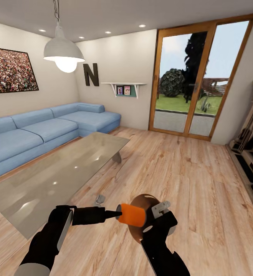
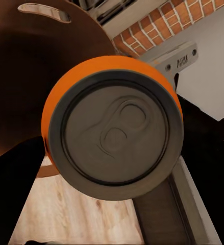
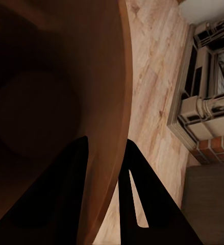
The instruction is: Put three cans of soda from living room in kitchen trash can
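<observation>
- You are holding an orange soda can [image 1: 132, 215] in your left gripper [image 1: 117, 214], fingers clenched on it; its long axis is lying roughly level, pointing away from the fingers toward the bin on your right.
- In the left wrist view the can's silvery pull-tab end [image 2: 116, 133] is facing back at the camera, so the far end is the one heading toward the copper-brown inside of the trash can [image 2: 25, 71].
- Your right gripper [image 3: 107, 168] is pinching the trash can's wall [image 3: 109, 102], one finger inside and one outside, tipping its mouth [image 1: 141, 205] toward the can.
- The can is sitting right at the bin's opening, overlapping it in the head view; I judge it is not yet fully inside, so push a little farther before releasing.
- Both forearms are reaching forward low over the wood plank floor [image 1: 187, 172], wrists turned toward each other.
- Beyond them the low glass table [image 1: 53, 176] is lying to your left, then the blue corner sofa [image 1: 34, 130], and farthest off the wood-framed glass doors [image 1: 197, 76].
</observation>
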`<state>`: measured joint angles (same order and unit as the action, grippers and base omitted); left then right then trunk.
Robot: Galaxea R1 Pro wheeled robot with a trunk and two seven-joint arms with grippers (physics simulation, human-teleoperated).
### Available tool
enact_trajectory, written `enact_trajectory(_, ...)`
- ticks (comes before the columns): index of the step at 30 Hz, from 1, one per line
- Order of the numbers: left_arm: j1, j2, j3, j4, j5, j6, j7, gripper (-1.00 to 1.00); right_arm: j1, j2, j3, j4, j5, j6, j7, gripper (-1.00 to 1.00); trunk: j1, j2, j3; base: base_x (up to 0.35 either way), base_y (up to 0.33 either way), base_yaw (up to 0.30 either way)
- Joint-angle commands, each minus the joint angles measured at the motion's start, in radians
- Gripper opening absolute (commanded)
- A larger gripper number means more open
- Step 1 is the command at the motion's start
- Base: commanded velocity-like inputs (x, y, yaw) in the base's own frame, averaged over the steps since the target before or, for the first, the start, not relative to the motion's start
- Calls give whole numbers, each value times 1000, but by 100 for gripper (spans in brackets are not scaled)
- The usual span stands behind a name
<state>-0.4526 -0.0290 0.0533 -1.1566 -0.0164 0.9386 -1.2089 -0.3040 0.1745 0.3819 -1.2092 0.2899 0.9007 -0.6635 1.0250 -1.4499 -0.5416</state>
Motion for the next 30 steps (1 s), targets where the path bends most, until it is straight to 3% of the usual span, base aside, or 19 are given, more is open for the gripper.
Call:
enact_trajectory(1,0,0,0,0,-4,0,0,-100,0,0,0,-1,31,9,1,-100,0,0,0,0,0,0)
enact_trajectory(5,0,0,0,1,-12,0,6,-100,0,0,1,-1,31,9,1,-100,0,0,0,0,0,0)
enact_trajectory(13,0,0,0,2,-10,-1,73,-100,0,0,2,-3,31,10,1,-100,0,0,0,0,0,0)
enact_trajectory(25,0,0,0,2,-12,-2,78,-100,0,0,6,-16,31,35,1,-100,0,0,0,0,0,0)
enact_trajectory(30,0,0,0,5,-13,-45,79,-100,0,0,32,-19,30,39,1,-100,0,0,0,0,0,0)
